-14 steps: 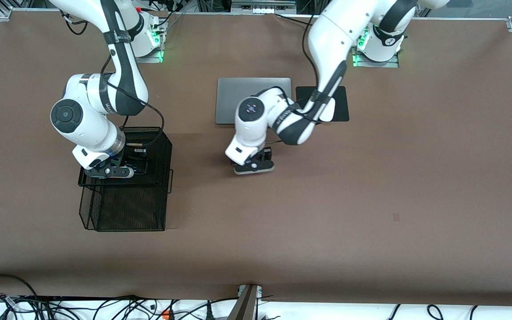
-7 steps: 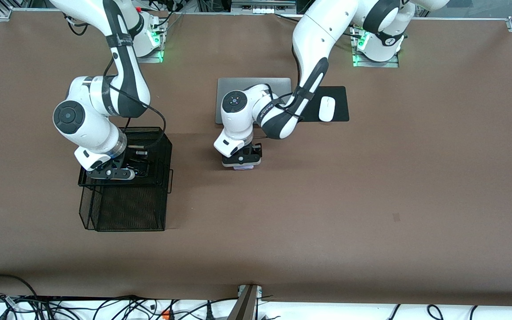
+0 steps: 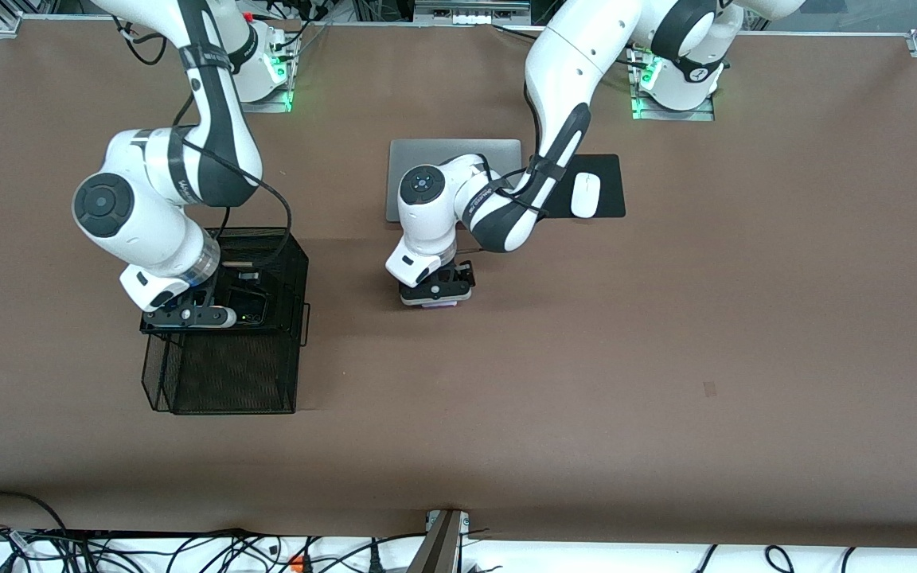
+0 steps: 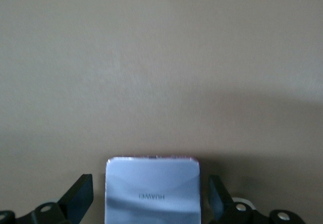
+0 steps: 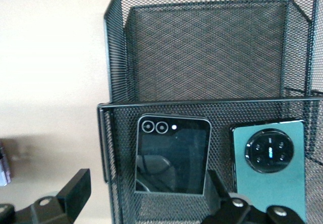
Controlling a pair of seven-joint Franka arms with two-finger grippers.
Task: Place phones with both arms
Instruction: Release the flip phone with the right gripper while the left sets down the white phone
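Observation:
The pale-lilac phone [image 4: 151, 193] lies flat on the brown table near the middle, nearer the front camera than the laptop; only its edge [image 3: 444, 305] shows under my left gripper [image 3: 435, 293]. That gripper [image 4: 150, 183] is open, with a finger on each side of the phone and a small gap at each. The small black phone [image 5: 174, 156] and the dark-green phone [image 5: 270, 168] lie side by side in the upper tray of the black mesh organizer [image 5: 202, 47]. My right gripper [image 3: 188, 316] is open and empty [image 5: 146, 181] over the tray's edge, next to the black phone [image 3: 247, 306].
The mesh organizer [image 3: 220, 374] stands toward the right arm's end, its lower bin nearer the front camera. A grey laptop [image 3: 427, 159] and a white mouse [image 3: 585, 195] on a black pad [image 3: 610, 171] lie close to the robots' bases.
My left gripper has moved toward the right arm's end and settled around the lilac phone. My right gripper has risen a little and is still over the tray.

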